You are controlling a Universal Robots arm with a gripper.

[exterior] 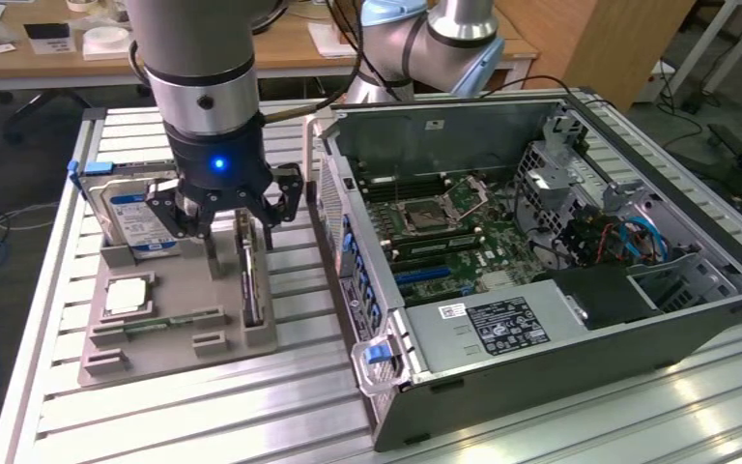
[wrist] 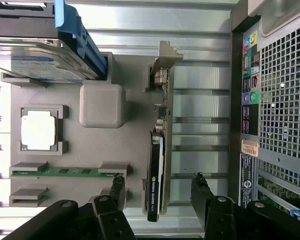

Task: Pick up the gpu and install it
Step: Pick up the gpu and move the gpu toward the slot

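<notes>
your jaws are spread either side of the gpu (wrist: 157, 150), which stands on edge in its holder (wrist: 135, 145). likely light, stiff, fragile: pinch its flat faces gently.

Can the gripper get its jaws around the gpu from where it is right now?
Probably yes. The gripper hangs over the gpu, which stands on edge in the gray holder, with the jaws open to either side of it. Nothing sits between them; the hard drive stands apart.
</notes>
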